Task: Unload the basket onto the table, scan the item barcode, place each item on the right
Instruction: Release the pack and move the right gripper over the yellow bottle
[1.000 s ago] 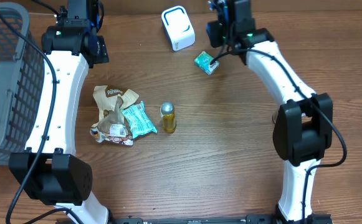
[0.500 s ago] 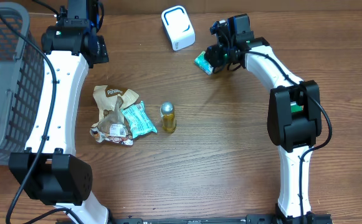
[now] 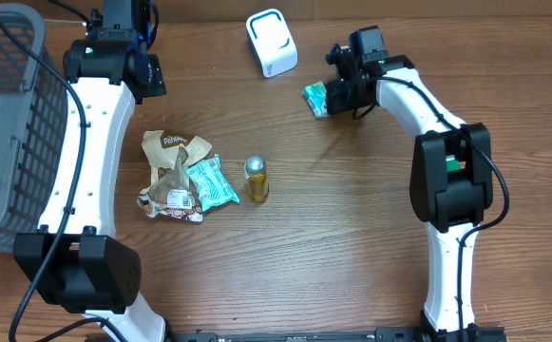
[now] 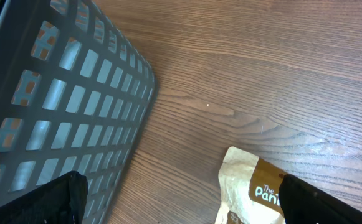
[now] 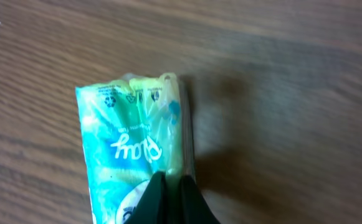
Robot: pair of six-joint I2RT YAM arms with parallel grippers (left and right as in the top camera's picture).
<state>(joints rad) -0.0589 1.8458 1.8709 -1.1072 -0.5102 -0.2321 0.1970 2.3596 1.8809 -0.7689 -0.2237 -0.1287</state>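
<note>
While within right gripper (image 5: 168,190), packet (image 5: 128,140).

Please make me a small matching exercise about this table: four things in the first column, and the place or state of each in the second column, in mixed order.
Things:
1. basket
2. scanner
3. green packet
4. yellow bottle

Place or state:
A. just beside the teal snack packet
B. at the left edge of the table
C. pinched in the right tool
D. white, standing free at the far side

Pairs: 1-B, 2-D, 3-C, 4-A
</note>
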